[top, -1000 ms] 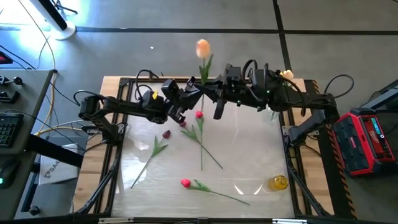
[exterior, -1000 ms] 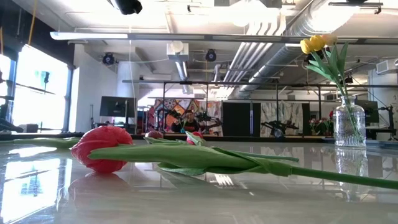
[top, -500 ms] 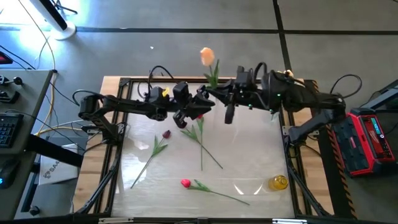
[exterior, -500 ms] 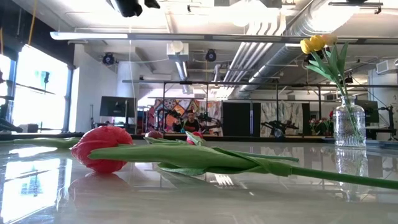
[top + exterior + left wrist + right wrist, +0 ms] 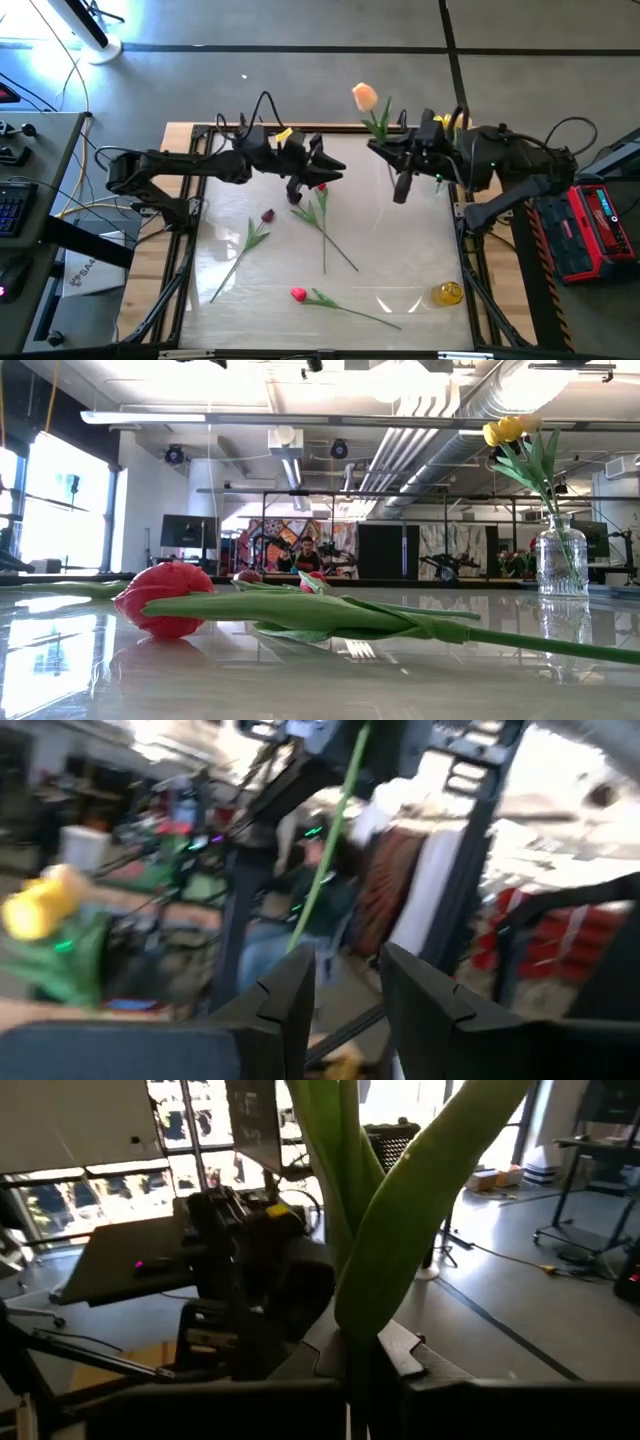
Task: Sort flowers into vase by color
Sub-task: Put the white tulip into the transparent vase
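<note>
My right gripper (image 5: pixel 381 148) (image 5: pixel 365 1370) is shut on a peach tulip (image 5: pixel 365 97), high above the table's far right part, left of the glass vase (image 5: pixel 447 128) (image 5: pixel 562 555) that holds yellow tulips (image 5: pixel 505 430). My left gripper (image 5: pixel 330 172) (image 5: pixel 348 980) is open and holds nothing; it hovers over the far middle, above a red-pink tulip (image 5: pixel 320 186). A dark maroon tulip (image 5: pixel 267 215) and a red tulip (image 5: pixel 298 294) (image 5: pixel 165 600) lie flat on the table on their stems and heads. My right gripper pinches the peach tulip's green stem (image 5: pixel 352 1335) between its two fingers, below the leaves (image 5: pixel 420 1210). The fingers reach level from the table's right side and lie across the stem. The tulip is lifted clear and stands upright, head above the gripper.
A small yellow object (image 5: pixel 447 293) stands near the table's near right corner. Loose stems (image 5: pixel 324 235) cross the table's middle. The wooden table frame (image 5: pixel 190 128) borders the glossy top. A red and black case (image 5: pixel 590 225) sits off the right edge.
My right gripper has carried the peach tulip toward the table's right edge, toward the glass vase, keeping it upright. The gap between the two grippers has widened; my left gripper now stands apart from the tulip. The flowers on the table have not moved.
</note>
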Controlling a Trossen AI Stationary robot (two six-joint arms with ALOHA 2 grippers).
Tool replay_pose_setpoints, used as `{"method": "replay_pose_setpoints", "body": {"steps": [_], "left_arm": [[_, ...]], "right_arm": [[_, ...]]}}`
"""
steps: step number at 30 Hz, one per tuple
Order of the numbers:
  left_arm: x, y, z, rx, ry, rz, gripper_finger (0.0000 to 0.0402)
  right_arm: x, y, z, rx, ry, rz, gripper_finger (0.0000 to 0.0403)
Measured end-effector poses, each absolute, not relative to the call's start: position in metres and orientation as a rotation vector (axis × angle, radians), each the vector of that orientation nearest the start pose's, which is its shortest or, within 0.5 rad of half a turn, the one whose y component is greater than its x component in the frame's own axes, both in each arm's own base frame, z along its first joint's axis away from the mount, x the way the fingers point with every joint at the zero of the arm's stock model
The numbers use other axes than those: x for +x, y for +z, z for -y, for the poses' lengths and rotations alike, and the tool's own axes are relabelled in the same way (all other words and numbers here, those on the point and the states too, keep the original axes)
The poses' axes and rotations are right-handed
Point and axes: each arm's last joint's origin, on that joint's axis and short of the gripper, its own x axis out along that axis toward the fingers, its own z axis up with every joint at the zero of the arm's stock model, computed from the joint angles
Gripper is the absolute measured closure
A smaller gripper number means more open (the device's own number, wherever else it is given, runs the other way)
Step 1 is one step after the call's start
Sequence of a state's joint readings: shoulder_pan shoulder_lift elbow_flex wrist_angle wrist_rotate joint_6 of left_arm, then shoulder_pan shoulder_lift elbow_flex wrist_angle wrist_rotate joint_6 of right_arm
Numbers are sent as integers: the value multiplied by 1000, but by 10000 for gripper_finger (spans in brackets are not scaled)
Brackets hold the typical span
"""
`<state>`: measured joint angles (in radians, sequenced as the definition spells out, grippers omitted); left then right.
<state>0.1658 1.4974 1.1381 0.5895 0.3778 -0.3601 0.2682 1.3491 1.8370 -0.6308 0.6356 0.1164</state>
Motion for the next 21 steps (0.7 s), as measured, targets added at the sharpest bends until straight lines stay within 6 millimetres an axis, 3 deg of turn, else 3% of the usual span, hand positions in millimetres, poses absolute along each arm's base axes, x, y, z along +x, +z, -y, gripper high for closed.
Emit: {"method": "replay_pose_setpoints", "body": {"steps": [6, 11, 15, 21], "left_arm": [[319, 362, -47, -234, -104, 18, 298], [301, 353, -47, -239, -7, -192, 298], [297, 340, -45, -254, 31, -336, 298], [297, 338, -37, -234, 39, -354, 294]], "right_arm": [[228, 512, -58, 37, -385, -154, 403], [223, 508, -68, 1, -336, -195, 403], [216, 503, -74, 7, -301, -190, 403], [200, 490, -78, 34, -250, -106, 403]]}}
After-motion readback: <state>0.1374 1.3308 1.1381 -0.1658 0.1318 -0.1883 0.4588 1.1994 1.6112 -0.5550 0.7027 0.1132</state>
